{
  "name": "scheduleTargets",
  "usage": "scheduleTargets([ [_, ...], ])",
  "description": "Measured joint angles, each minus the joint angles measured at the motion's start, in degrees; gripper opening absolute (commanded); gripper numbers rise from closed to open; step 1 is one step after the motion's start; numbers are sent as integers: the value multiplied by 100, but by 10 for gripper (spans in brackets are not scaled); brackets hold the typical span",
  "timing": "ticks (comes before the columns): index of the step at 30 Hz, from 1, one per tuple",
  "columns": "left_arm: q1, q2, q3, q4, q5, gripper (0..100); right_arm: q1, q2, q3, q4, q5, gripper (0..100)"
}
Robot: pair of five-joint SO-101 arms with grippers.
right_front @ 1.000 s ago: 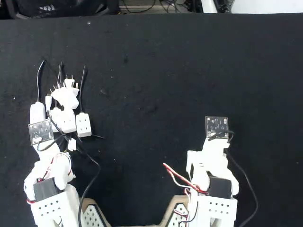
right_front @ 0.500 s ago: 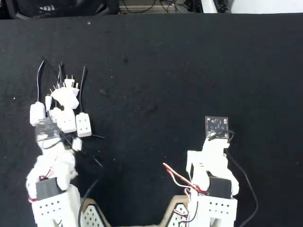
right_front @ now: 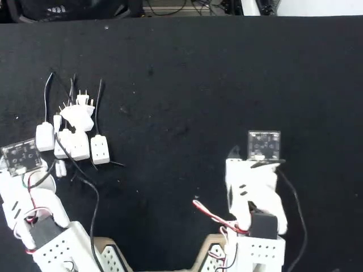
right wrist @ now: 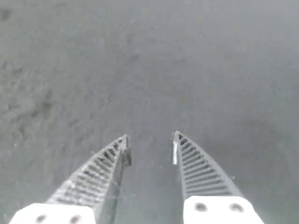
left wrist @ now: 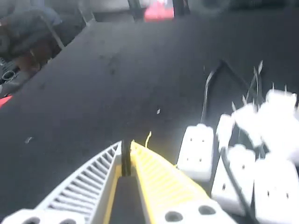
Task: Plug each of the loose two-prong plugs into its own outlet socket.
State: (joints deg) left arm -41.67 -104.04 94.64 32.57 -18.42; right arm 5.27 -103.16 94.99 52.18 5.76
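Left pincer (left wrist: 127, 144) is closed, its yellow and grey ribbed fingers pressed tip to tip with nothing between them. It sits well above the matte black surface (right_front: 187, 79), near the cluster of task things. Right pincer (right wrist: 149, 147) stands open and empty above bare surface, well apart from that cluster. Several white rectangular plastic outlet sockets (right_front: 79, 144) lie side by side close to the left arm. White two-prong plugs (right_front: 79, 116) are heaped just beyond them with bare prongs pointing away, and thin black cords (right_front: 100, 93) run outward.
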Motion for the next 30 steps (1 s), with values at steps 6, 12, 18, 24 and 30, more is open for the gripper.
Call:
scheduleTargets([
  [6,88,9,-185,220,774,130,0,0,-976,79,0,145],
  [12,738,-9,-1635,1433,800,159,-695,0,-3393,1002,0,145],
  [18,1565,-53,-1978,1934,800,163,-1266,369,-4633,1213,-9,145],
  [24,2127,0,-607,1512,800,163,-1310,2277,-4686,1073,-290,145],
  [30,2171,0,-193,1407,800,164,-1574,4018,-3991,9,-844,142],
])
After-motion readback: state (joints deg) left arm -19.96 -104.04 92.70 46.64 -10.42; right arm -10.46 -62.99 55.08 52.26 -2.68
